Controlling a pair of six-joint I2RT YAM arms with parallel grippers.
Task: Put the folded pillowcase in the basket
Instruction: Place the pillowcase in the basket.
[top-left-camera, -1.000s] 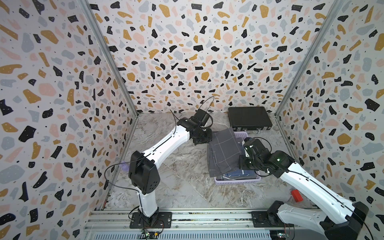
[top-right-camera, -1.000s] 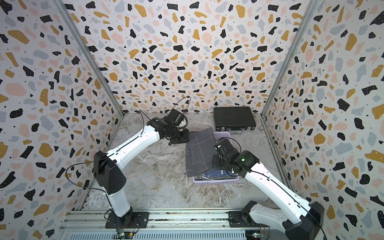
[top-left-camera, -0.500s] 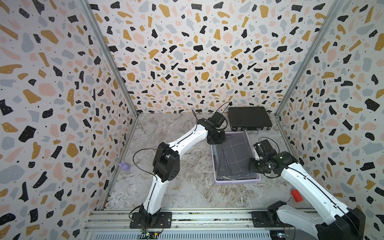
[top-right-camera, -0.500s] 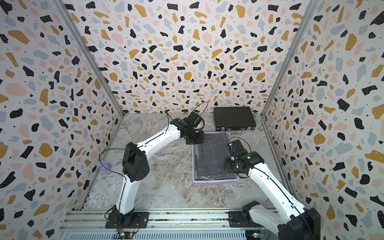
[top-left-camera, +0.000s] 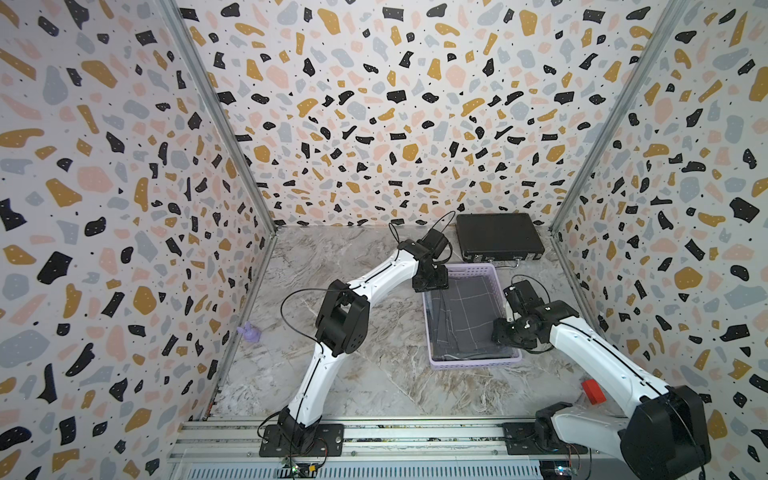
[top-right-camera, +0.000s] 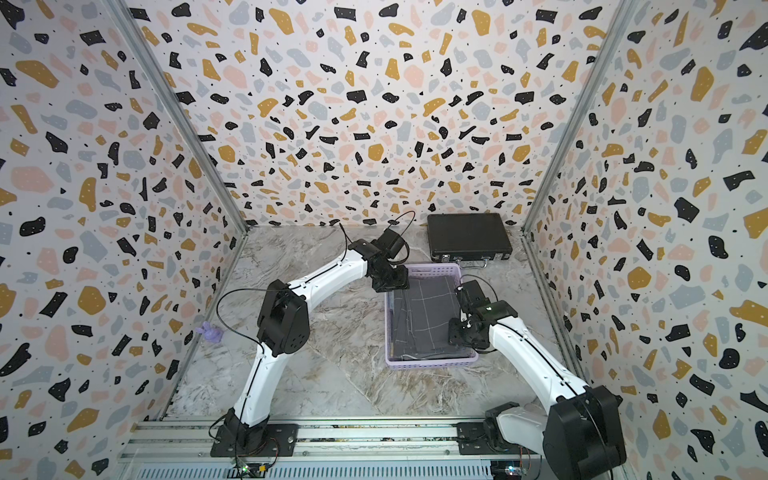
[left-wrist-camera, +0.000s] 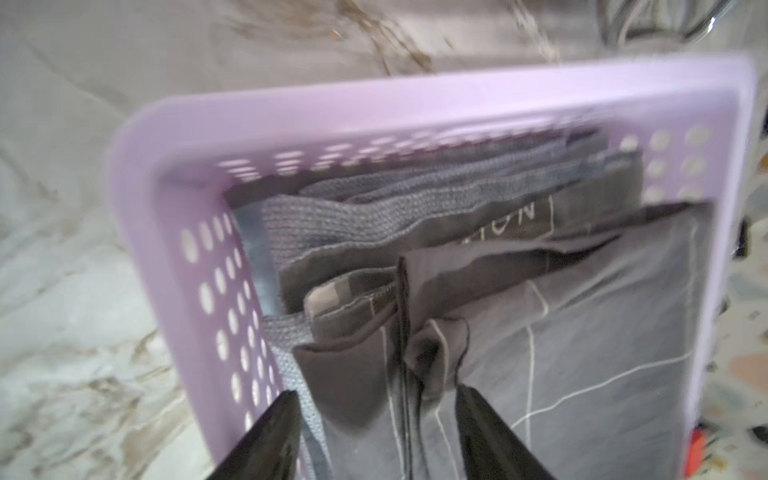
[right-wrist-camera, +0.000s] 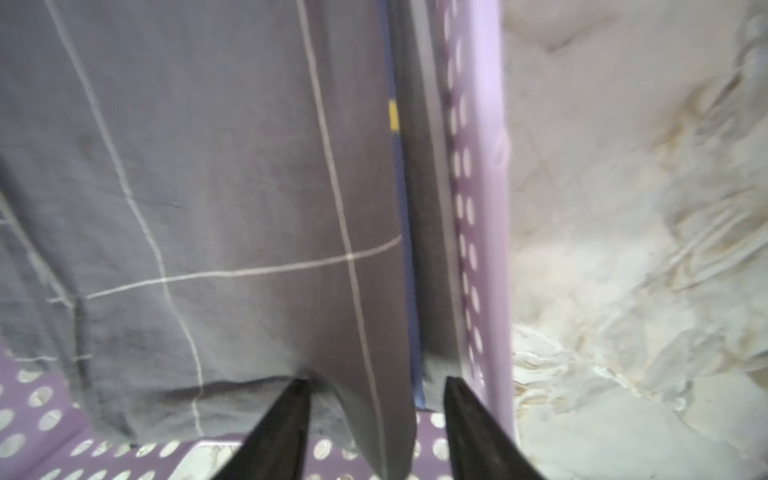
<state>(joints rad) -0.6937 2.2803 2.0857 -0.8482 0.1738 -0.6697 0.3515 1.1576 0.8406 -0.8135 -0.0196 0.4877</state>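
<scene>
Left end effector (left-wrist-camera: 376, 392): jaws stand well apart and grip nothing; a raised fold of the pillowcase (left-wrist-camera: 582, 353) sits in the gap between the fingertips, unpinched. Right end effector (right-wrist-camera: 378, 381): jaws likewise apart and empty, with one corner of the pillowcase lying loose between the fingertips, above the perforated floor of the basket (right-wrist-camera: 486, 208). In both top views the grey, white-gridded pillowcase (top-left-camera: 465, 316) lies flat inside the lilac basket (top-left-camera: 473, 362), between the two end effectors: the left one (top-left-camera: 430, 282) is over one corner, the right one (top-left-camera: 505, 336) at the opposite long side. The left wrist view alone shows grey knit cloth (left-wrist-camera: 374, 208) and a dark lettered label (left-wrist-camera: 519, 216) packed beyond the pillowcase against the basket wall. The right wrist view alone shows a blue strip (right-wrist-camera: 401, 187) between pillowcase and wall. Only the top views show the whole black case (top-left-camera: 498, 241) on the bench (top-left-camera: 374, 374), just beyond the left end effector.
</scene>
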